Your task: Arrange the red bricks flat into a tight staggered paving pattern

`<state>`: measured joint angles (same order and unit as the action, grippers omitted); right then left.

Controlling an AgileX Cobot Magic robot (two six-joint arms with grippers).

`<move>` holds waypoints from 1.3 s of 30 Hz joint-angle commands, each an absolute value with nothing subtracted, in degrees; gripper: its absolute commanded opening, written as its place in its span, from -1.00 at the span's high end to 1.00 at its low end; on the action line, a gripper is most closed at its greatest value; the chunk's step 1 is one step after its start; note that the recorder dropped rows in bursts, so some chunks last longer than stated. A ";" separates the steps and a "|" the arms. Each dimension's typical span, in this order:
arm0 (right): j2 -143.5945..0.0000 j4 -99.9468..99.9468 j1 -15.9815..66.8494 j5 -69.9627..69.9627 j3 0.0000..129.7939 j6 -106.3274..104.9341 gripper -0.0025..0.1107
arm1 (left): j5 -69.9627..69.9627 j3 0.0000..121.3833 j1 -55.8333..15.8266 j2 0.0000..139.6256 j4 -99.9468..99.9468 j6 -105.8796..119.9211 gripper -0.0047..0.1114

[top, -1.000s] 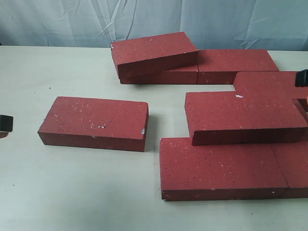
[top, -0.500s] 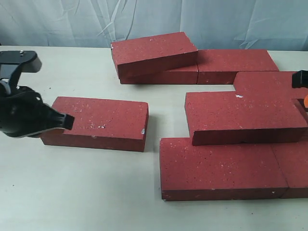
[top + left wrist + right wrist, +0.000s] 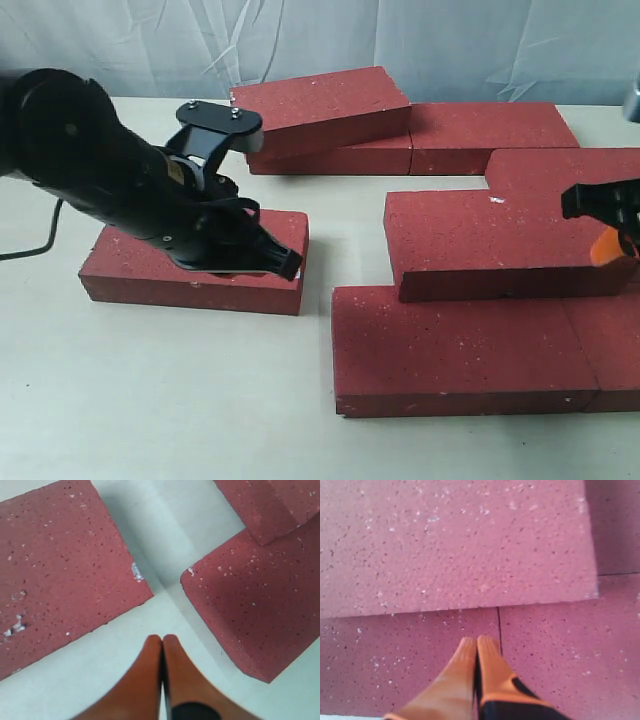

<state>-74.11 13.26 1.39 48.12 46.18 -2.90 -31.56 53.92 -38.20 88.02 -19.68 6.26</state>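
Several red bricks lie on the pale table. One lone brick (image 3: 140,268) (image 3: 60,565) lies flat at the left, mostly under my left arm. My left gripper (image 3: 288,265) (image 3: 162,640) is shut and empty, its tips over bare table between that brick's right end and the front brick (image 3: 460,350) (image 3: 255,610). At the back a tilted brick (image 3: 320,108) leans on another. A middle brick (image 3: 510,245) (image 3: 455,545) rests on top of lower ones. My right gripper (image 3: 605,247) (image 3: 477,642) is shut and empty, just above the seam between two lower bricks.
More bricks lie flat at the back right (image 3: 490,135) and far right (image 3: 565,170). A pale curtain hangs behind the table. Bare table surface (image 3: 150,400) stretches across the front left. A black cable (image 3: 40,240) trails at the left edge.
My left arm has swept in from the left edge across the lone brick to its right end. My right gripper has come in from the right edge, down over the middle brick.
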 commanded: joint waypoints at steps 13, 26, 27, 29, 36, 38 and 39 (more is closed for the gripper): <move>-90.71 17.02 13.78 34.53 46.44 -2.96 0.97 | -31.39 54.81 -39.52 89.77 -20.00 6.21 0.92; -91.22 17.24 13.78 22.98 46.44 -1.23 0.97 | -30.80 54.81 -39.52 89.77 -20.10 6.21 0.92; -91.22 17.24 13.78 22.98 46.44 -1.23 0.97 | -30.80 54.81 -39.52 89.77 -20.10 6.21 0.92; -91.09 17.24 13.78 23.63 46.44 -1.23 0.97 | -30.80 54.81 -39.52 89.77 -20.10 6.21 0.92; -86.63 15.73 13.78 28.98 46.44 -1.23 0.97 | -30.80 54.81 -39.52 89.77 -20.10 6.21 0.92; -85.02 13.34 13.78 29.95 46.44 -1.23 0.97 | -30.91 54.81 -39.52 89.77 -20.10 6.21 0.92; -83.83 10.59 13.78 30.49 46.44 -1.23 0.97 | -31.17 54.81 -39.52 89.77 -20.10 6.21 0.92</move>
